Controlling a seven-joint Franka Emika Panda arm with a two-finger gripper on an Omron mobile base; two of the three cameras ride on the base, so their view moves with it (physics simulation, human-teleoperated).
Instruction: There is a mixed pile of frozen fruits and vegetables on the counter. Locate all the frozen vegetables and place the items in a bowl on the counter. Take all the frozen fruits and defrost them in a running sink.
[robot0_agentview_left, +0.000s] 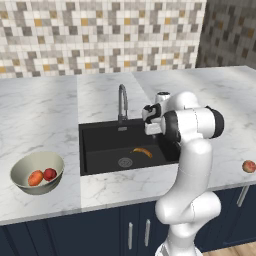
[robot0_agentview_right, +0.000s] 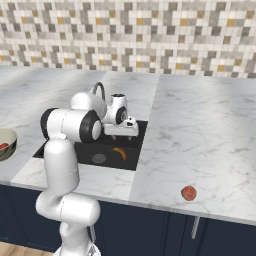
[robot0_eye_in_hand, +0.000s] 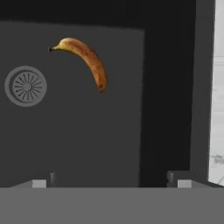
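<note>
The banana (robot0_agentview_left: 142, 152) (robot0_agentview_right: 119, 153) (robot0_eye_in_hand: 85, 59) lies on the floor of the black sink (robot0_agentview_left: 100, 145) (robot0_agentview_right: 82, 150), right of the round drain (robot0_eye_in_hand: 26, 85). My gripper (robot0_eye_in_hand: 109, 181) hangs open and empty above the sink's right part, well clear of the banana. At the left, the beige bowl (robot0_agentview_left: 20, 167) (robot0_agentview_right: 6, 136) on the marble counter (robot0_agentview_left: 40, 110) holds the orange rounded fruit (robot0_agentview_left: 35, 178) and the red tomato (robot0_agentview_left: 49, 174). The reddish-peach apple (robot0_agentview_left: 248, 166) (robot0_agentview_right: 188, 193) rests on the counter far to the right, near the front edge.
A tall curved grey faucet (robot0_agentview_left: 122, 102) (robot0_agentview_right: 98, 89) stands behind the sink; I see no water coming from it. A mosaic tile wall (robot0_agentview_left: 100, 35) backs the counter. Dark navy cabinets (robot0_agentview_left: 100, 230) run below it.
</note>
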